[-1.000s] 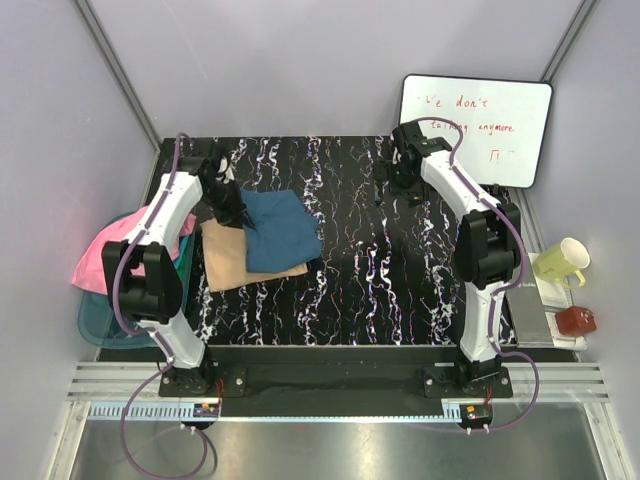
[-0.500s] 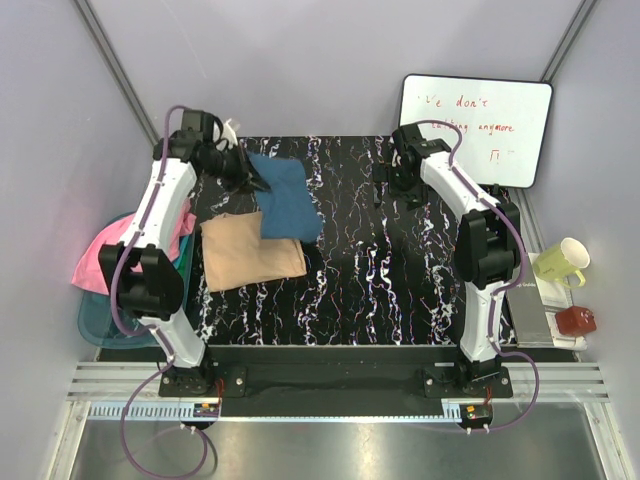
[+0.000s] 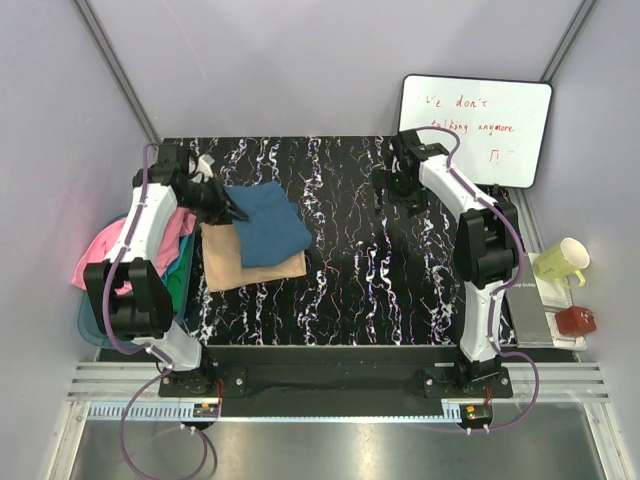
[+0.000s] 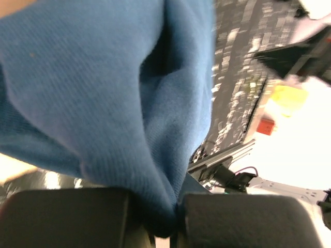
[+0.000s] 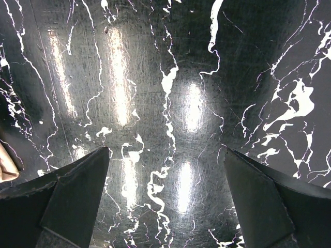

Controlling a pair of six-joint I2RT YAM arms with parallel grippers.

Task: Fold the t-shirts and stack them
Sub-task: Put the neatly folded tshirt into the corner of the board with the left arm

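The left tool (image 3: 222, 203) is clamped on the blue t-shirt (image 3: 266, 222). In the left wrist view a bunched fold of blue cloth runs straight down into the narrow gap between the two dark fingers (image 4: 67, 217). The rest of that shirt spreads away from the tool's tip toward the middle of the bench (image 3: 360, 290). It is folded into a rough rectangle and lies partly over the tan t-shirt (image 3: 250, 268), which sits flat just beyond and below the tool, with its near and left margins uncovered.

Behind the left tool, off the bench edge, a pink t-shirt (image 3: 98, 255) and a green t-shirt (image 3: 180, 272) lie in a loose heap, not yet folded as far as I can tell.

The right tool (image 3: 388, 190) stands with its fingers wide apart and nothing between them. Only bare marbled bench (image 5: 170, 93) shows under it, well apart from both folded shirts.

The step in hand looks like stacking: the folded blue shirt is being set on the tan one. The two are not squared up, since the blue one sits skewed and toward the far side. The next move probably calls for drawing the held edge into line with the tan shirt's left edge, lowering it so the fold does not spring apart, and then releasing cleanly so the cloth is not dragged.
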